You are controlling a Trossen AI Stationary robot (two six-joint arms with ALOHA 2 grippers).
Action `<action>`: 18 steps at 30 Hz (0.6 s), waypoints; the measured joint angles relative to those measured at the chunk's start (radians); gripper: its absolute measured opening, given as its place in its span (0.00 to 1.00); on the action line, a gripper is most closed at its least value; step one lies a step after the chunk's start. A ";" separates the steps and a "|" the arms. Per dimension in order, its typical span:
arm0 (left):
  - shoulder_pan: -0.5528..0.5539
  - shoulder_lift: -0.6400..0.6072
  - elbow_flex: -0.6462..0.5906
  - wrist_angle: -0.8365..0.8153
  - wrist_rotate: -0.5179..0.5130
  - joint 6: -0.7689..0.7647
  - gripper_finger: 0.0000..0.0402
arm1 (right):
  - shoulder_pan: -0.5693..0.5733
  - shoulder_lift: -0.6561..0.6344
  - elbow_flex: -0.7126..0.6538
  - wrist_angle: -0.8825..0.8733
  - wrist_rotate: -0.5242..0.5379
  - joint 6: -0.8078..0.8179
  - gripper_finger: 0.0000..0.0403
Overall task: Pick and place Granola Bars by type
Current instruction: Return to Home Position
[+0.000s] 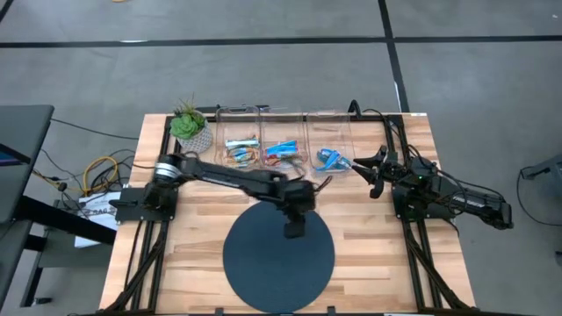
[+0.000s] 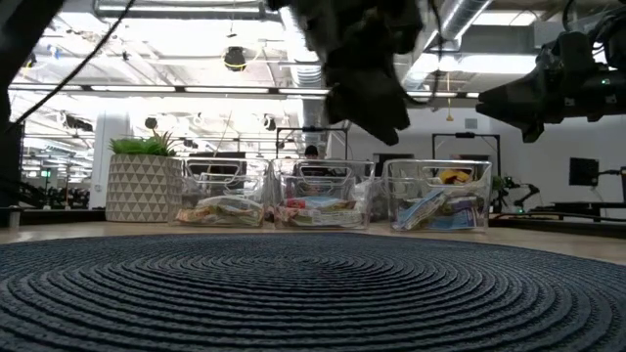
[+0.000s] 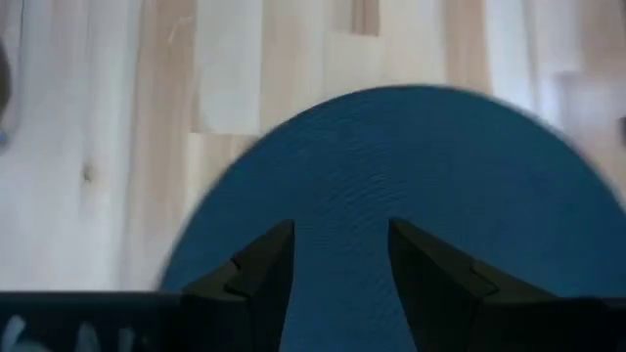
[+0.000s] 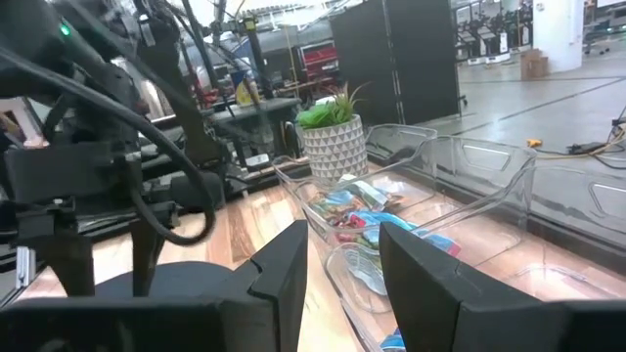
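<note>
High view: left hand (image 1: 294, 230) open above the mat (image 1: 255, 263), right hand (image 1: 371, 174) open by the far-edge bins (image 1: 241, 111) holding Granola Bars (image 1: 281, 151).

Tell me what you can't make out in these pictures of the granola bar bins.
How many Granola Bars lie in each bin: too small in the high view, overlapping behind clear walls in the low view.
Mat under the left gripper: covered in the high view.
Bars in the right bin, right wrist view: mostly behind the fingers of the right gripper.
</note>
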 joint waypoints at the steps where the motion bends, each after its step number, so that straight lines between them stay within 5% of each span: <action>1: -0.003 -0.039 -0.074 0.066 0.002 -0.025 0.40 | 0.000 0.000 0.000 0.000 0.000 0.000 0.31; 10: -0.041 -0.416 -0.675 0.439 -0.040 -0.195 0.40 | 0.000 0.000 0.000 0.000 -0.002 0.000 0.30; 18: -0.082 -0.697 -1.044 0.595 -0.084 -0.254 0.40 | 0.000 0.000 0.000 0.000 -0.002 0.000 0.31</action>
